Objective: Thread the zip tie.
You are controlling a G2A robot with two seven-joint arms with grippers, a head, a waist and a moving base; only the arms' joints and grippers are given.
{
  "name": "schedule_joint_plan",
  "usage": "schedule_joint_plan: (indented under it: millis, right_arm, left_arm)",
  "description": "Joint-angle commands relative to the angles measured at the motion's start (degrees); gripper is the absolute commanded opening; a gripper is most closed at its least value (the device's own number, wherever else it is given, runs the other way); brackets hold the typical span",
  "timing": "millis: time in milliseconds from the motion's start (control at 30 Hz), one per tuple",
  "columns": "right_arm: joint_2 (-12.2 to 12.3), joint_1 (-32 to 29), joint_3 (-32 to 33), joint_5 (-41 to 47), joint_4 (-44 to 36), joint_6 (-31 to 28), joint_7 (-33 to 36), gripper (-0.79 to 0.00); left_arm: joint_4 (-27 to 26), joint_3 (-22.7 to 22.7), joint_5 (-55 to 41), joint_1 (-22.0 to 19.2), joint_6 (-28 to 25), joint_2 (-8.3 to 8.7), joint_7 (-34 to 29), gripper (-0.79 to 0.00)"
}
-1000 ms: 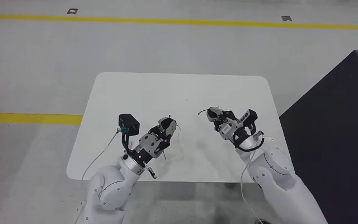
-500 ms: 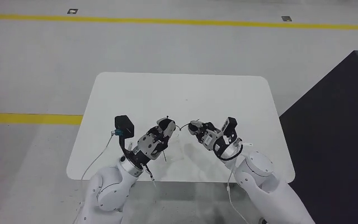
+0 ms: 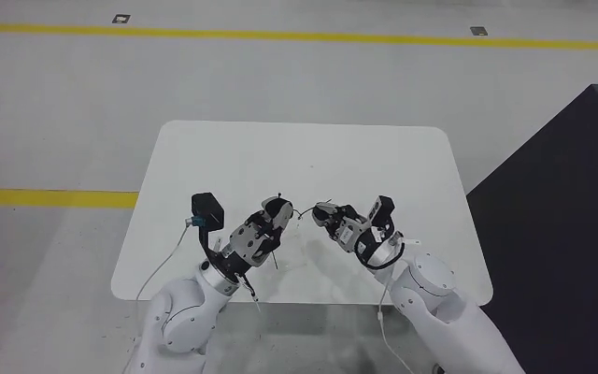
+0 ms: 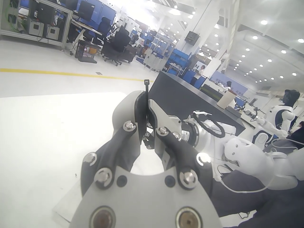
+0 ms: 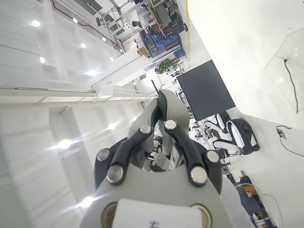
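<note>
My left gripper (image 4: 146,100) is shut on a black zip tie (image 4: 146,88), whose square head sticks up past the fingertips. My right gripper (image 5: 160,98) is shut on a thin black zip tie tail (image 5: 154,86) that pokes out beyond its fingertips. In the top view the left gripper (image 3: 280,208) and right gripper (image 3: 322,209) face each other a short gap apart above the white table (image 3: 374,159). A thin black strand (image 3: 301,213) shows between them. I cannot tell whether both grippers hold the same tie.
A clear plastic sheet (image 5: 280,58) lies on the table near its front edge, with another black strip (image 5: 291,81) lying on it. In the top view that strip (image 3: 275,260) is below the left gripper. A dark partition (image 3: 551,206) stands to the right.
The right arm has swung left toward the left gripper, closing most of the gap in the first half second. The left arm has barely moved.
</note>
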Motion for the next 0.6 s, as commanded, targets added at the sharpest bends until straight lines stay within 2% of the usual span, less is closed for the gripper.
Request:
schedule_joint_plan:
  millis: [0, 567]
  right_arm:
    - [-0.1, -0.3, 0.2, 0.5, -0.3, 0.1, 0.6, -0.785]
    - [-0.5, -2.4, 4.9, 7.3, -2.2, 2.7, 4.8, -0.785]
  left_arm:
    - [0.1, 0.0, -0.1, -0.3, 0.4, 0.05, 0.4, -0.785]
    - [-0.1, 0.1, -0.2, -0.4, -1.5, 0.70, 4.2, -0.785]
